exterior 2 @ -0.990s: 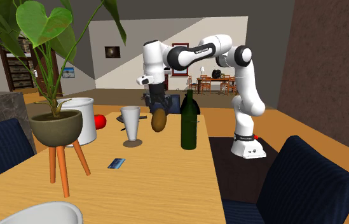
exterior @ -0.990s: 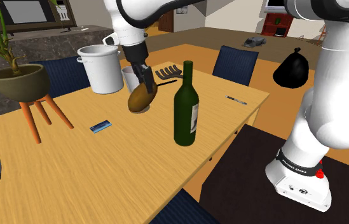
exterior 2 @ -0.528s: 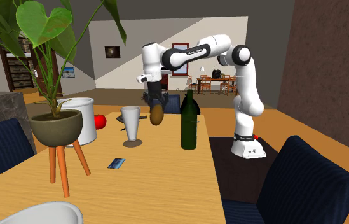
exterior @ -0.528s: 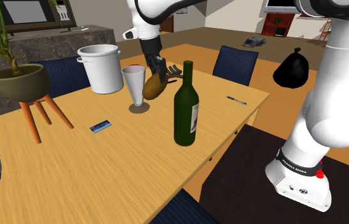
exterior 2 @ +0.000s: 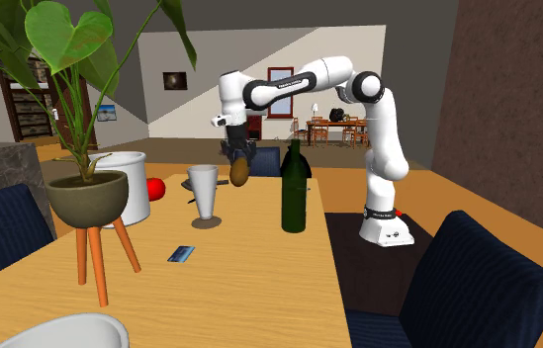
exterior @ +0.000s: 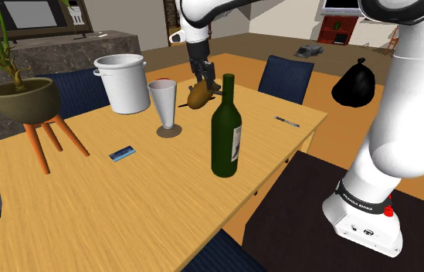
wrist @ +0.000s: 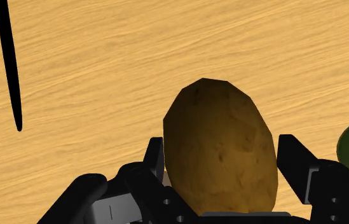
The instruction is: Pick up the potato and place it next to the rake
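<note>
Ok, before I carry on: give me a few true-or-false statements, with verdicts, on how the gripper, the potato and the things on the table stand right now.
1. The gripper is shut on the potato. True.
2. The potato rests on the table. False: it hangs in the air above the tabletop, clasped between the fingers.
3. The green bottle stands upright on the table. True.
4. The glass lies tipped on its side. False: it stands upright on its foot, near the white pot.
5. A small blue card lies flat on the table. True.
</note>
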